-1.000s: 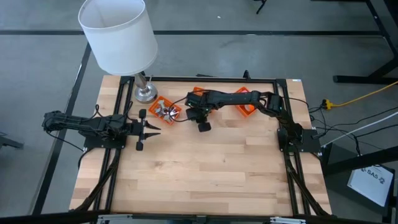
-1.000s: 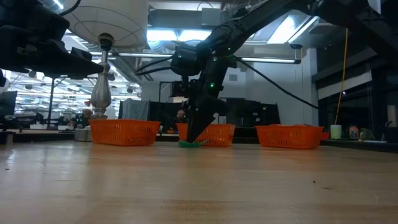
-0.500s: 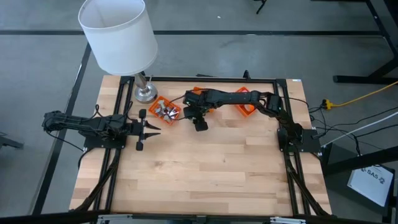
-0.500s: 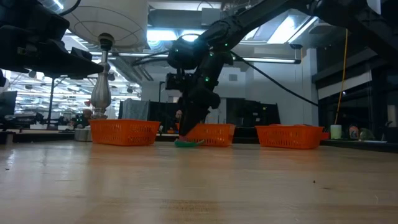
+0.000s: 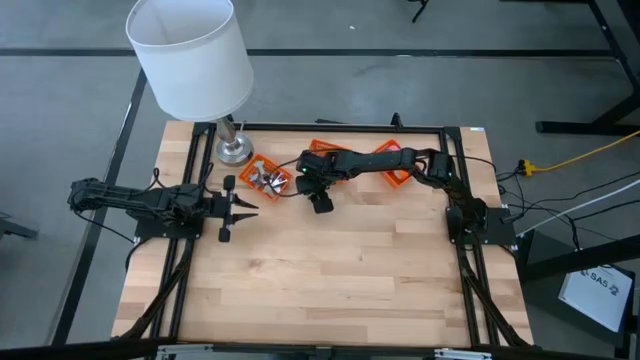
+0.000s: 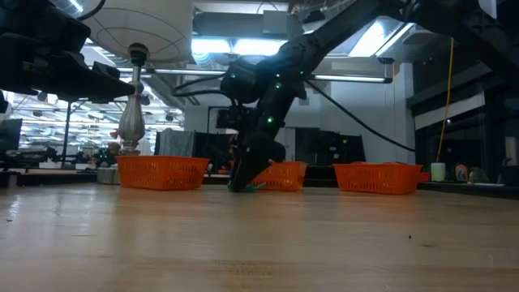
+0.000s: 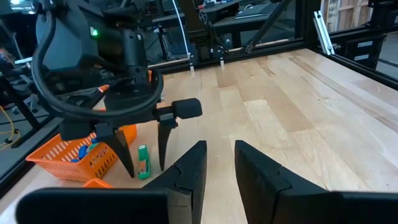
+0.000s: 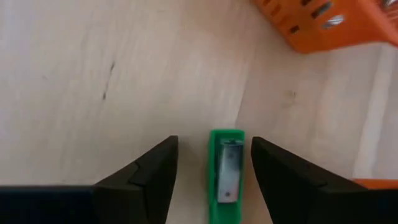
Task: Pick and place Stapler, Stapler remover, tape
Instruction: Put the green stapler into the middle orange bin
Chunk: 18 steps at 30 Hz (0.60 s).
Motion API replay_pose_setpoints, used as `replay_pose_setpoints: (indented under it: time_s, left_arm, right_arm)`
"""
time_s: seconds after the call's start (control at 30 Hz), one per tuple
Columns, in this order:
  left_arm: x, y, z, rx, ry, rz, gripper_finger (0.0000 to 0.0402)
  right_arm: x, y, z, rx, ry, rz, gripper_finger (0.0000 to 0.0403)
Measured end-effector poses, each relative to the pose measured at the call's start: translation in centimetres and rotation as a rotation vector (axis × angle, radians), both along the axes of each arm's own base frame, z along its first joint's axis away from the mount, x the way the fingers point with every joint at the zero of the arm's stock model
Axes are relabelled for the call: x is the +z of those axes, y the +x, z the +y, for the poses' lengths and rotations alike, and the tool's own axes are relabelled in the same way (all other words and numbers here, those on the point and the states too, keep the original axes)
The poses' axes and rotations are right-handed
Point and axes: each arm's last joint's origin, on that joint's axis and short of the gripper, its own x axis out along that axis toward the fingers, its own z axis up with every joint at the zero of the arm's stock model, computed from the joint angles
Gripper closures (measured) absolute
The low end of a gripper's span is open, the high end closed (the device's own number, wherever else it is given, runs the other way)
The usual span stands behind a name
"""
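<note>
The stapler lies on the table between the spread fingers of the right pincer. A basket sits just left of that pincer, another basket behind its arm. The left pincer hangs well apart, leftward.

Bright overhead light, backlit low view

green stapler, orange baskets, white lampshade
</note>
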Motion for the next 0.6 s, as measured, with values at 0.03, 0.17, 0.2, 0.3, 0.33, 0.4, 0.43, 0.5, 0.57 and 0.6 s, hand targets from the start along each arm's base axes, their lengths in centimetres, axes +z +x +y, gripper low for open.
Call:
replay_pose_setpoints:
  time_s: [0.03,0.17,0.2,0.3,0.33,0.4,0.43,0.5,0.57,0.6]
  left_arm:
    - [-0.01,0.00,0.00,0.000,0.000,0.000,0.0324]
    - [-0.01,0.00,0.00,0.001,0.000,0.000,0.0324]
    - [-0.01,0.00,0.00,0.000,0.000,0.001,0.0323]
    - [-0.01,0.00,0.00,0.000,0.000,0.000,0.0321]
    - [-0.01,0.00,0.00,0.000,0.000,0.000,0.0321]
    - [-0.01,0.00,0.00,0.001,0.000,0.000,0.0323]
    - [-0.01,0.00,0.00,0.000,0.000,0.001,0.0324]
    - [0.00,0.00,0.00,0.000,0.000,0.000,0.0325]
    - [0.00,0.00,0.00,0.001,0.000,0.000,0.0324]
    - [0.00,0.00,0.00,0.000,0.000,0.000,0.0323]
  right_arm:
    - [-0.02,-0.02,-0.07,-0.006,-0.012,0.002,0.0196]
    - [-0.20,-0.25,-0.23,-0.008,-0.004,0.008,0.0223]
    - [-0.22,-0.27,-0.22,-0.008,-0.004,0.011,0.0235]
    - [-0.23,-0.33,-0.16,-0.007,-0.001,0.018,0.0276]
    - [-0.25,-0.36,-0.15,-0.009,0.001,0.022,0.0292]
    - [-0.25,-0.43,-0.12,-0.010,0.002,0.028,0.0324]
    - [-0.22,-0.51,-0.12,-0.010,0.003,0.035,0.0339]
    - [-0.19,-0.63,-0.08,-0.017,0.028,0.044,0.0351]
    - [-0.17,-0.68,0.02,-0.023,0.088,0.043,0.0351]
    - [-0.08,-0.72,0.08,-0.020,0.117,0.050,0.0351]
